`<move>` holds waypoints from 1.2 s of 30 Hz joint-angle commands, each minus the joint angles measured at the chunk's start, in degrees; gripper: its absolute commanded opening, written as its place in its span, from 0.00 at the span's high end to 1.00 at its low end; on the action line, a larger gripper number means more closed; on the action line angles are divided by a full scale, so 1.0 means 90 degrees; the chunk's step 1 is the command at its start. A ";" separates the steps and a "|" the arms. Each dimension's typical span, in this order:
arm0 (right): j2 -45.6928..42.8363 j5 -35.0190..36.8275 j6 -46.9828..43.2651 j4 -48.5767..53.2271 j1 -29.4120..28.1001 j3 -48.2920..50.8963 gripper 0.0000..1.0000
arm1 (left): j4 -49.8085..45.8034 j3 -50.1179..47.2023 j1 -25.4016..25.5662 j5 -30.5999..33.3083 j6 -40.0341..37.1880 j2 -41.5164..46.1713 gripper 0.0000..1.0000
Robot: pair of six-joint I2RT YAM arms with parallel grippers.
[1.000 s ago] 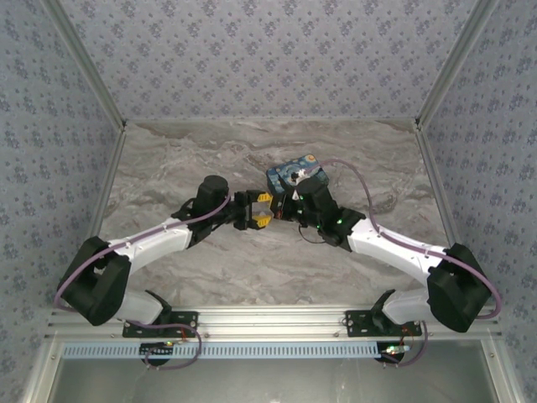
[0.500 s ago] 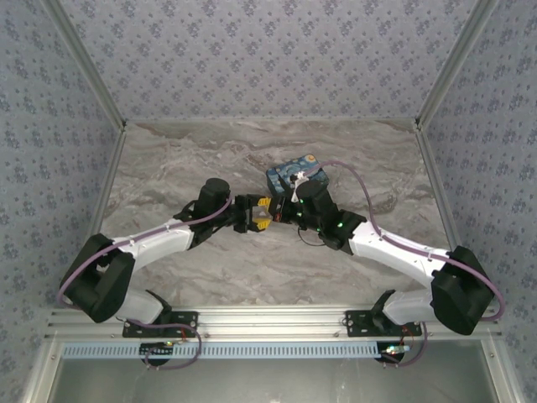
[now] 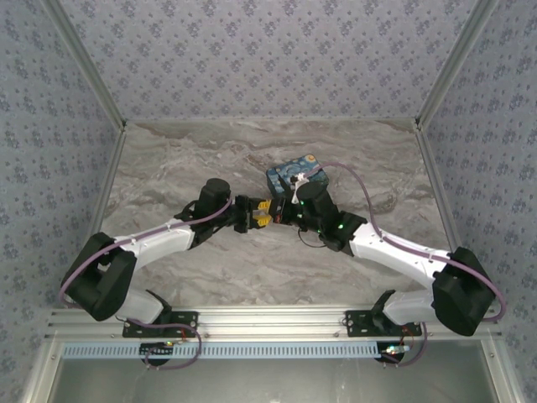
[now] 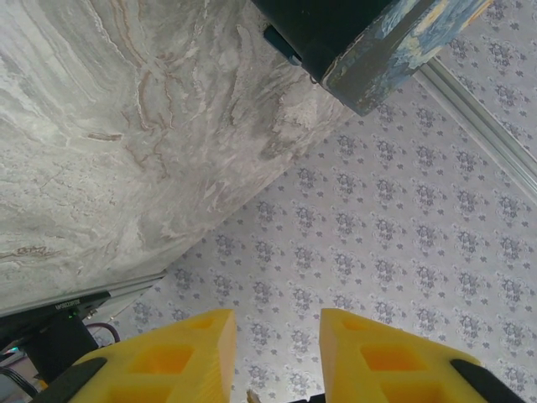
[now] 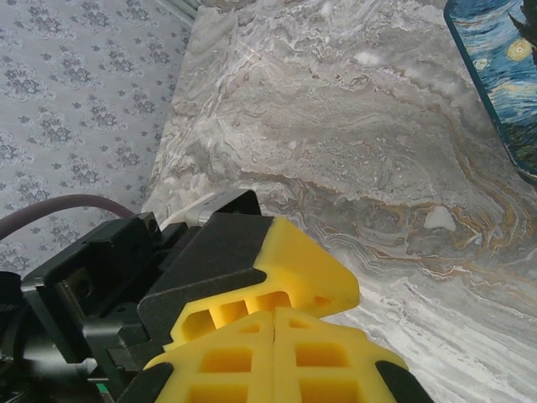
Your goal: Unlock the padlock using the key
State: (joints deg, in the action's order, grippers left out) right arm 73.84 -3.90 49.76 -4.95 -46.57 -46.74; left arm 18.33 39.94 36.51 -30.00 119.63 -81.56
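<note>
My two grippers meet tip to tip at mid-table, just in front of the blue starry-night box (image 3: 294, 172). The left gripper (image 3: 261, 212) is open; in its wrist view the yellow fingers (image 4: 189, 357) stand well apart, with only a tiny pale sliver low in the gap, which I cannot identify. The right gripper (image 5: 275, 329) is shut, its pads pressed flush with nothing showing between them. One left finger (image 5: 306, 264) lies right against its tips. The padlock and the key are hidden. The box corner (image 4: 403, 46) hangs above the left fingers.
The marble table (image 3: 185, 159) is enclosed by patterned walls behind aluminium rails (image 3: 105, 180). The blue box (image 5: 503, 75) lies to the right of the right gripper. A small white fleck (image 5: 436, 220) sits on the marble near it.
The right gripper has barely moved and the left gripper has sunk slightly, narrowing its opening; the two sets of fingers still meet. The blue box has not moved.
</note>
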 commanded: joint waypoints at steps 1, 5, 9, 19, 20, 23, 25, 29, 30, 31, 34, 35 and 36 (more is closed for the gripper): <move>-0.0226 0.0060 0.0060 -0.0049 -0.0047 0.0080 1.00 | 0.0168 -0.0066 0.0044 -0.0010 0.0733 -0.0044 0.72; -0.0294 0.0096 0.0086 -0.0054 -0.0047 0.0134 1.00 | 0.0176 -0.0073 0.0044 -0.0013 0.0731 -0.0057 0.76; -0.0306 0.0102 0.0096 -0.0029 -0.0048 0.0169 1.00 | 0.0174 -0.0083 0.0038 -0.0008 0.0731 -0.0054 0.80; -0.0189 0.0054 0.0155 -0.0161 -0.0060 0.0185 1.00 | 0.0113 -0.0005 0.0042 -0.0051 0.0695 -0.0042 0.73; -0.0161 0.0043 0.0165 -0.0181 -0.0070 0.0176 1.00 | 0.0115 -0.0005 0.0039 -0.0058 0.0694 -0.0039 0.73; -0.0100 0.0014 0.0169 -0.0207 -0.0085 0.0164 1.00 | 0.0118 -0.0009 0.0041 -0.0065 0.0701 -0.0043 0.73; -0.0080 0.0004 0.0167 -0.0230 -0.0092 0.0164 1.00 | 0.0139 -0.0016 0.0045 -0.0065 0.0705 -0.0042 0.74; -0.0116 0.0031 0.0172 -0.0182 -0.0090 0.0186 1.00 | 0.0167 -0.0033 0.0043 -0.0065 0.0721 -0.0041 0.81; -0.0145 0.0051 0.0178 -0.0169 -0.0099 0.0199 1.00 | 0.0163 -0.0036 0.0044 -0.0065 0.0720 -0.0046 0.83; -0.0171 0.0079 0.0175 -0.0158 -0.0099 0.0226 1.00 | 0.0162 -0.0034 0.0044 -0.0065 0.0697 -0.0036 0.86; -0.0297 0.0176 0.0175 -0.0072 -0.0095 0.0300 1.00 | 0.0105 -0.0038 0.0037 -0.0058 0.0612 -0.0030 0.94; -0.0338 0.0199 0.0180 -0.0037 -0.0081 0.0334 1.00 | 0.0041 -0.0032 0.0035 -0.0056 0.0545 -0.0024 0.99; -0.0377 0.0218 0.0177 0.0004 -0.0080 0.0368 1.00 | -0.0054 0.0006 0.0026 -0.0050 0.0428 -0.0010 1.00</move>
State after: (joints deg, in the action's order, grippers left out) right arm 72.36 -3.84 50.63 -5.74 -47.16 -44.45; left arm 18.37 39.90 36.49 -30.22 119.77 -81.56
